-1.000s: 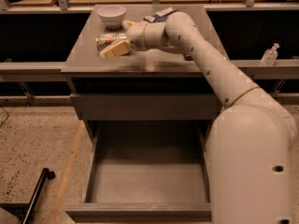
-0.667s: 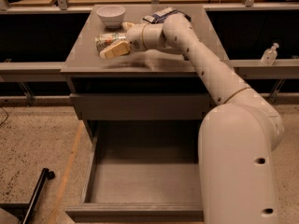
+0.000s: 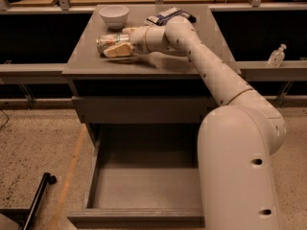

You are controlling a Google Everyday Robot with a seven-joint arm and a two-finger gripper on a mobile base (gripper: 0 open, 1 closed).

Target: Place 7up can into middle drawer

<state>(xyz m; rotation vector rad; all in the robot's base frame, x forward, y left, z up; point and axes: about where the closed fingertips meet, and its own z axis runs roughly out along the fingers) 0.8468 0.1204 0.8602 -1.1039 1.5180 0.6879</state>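
The 7up can (image 3: 106, 41) lies on its side on the grey cabinet top (image 3: 192, 66), left of centre. My gripper (image 3: 111, 46) reaches in from the right and is closing around the can, with one pale finger (image 3: 118, 51) lying along its near side. The can sits at or just above the surface. The middle drawer (image 3: 92, 176) is pulled open below; its flat grey floor holds nothing. My arm's large lower body covers the drawer's right side.
A white bowl (image 3: 114, 16) stands at the back left of the top. A blue and white packet lies at the back, right of centre. A closed grey drawer front (image 3: 139, 109) is above the open drawer. A clear bottle (image 3: 276, 56) stands on the right ledge. A black bar (image 3: 36, 202) lies on the floor.
The gripper and can have stayed in almost the same spot on the top. The arm's elbow and lower body have shifted slightly in view.
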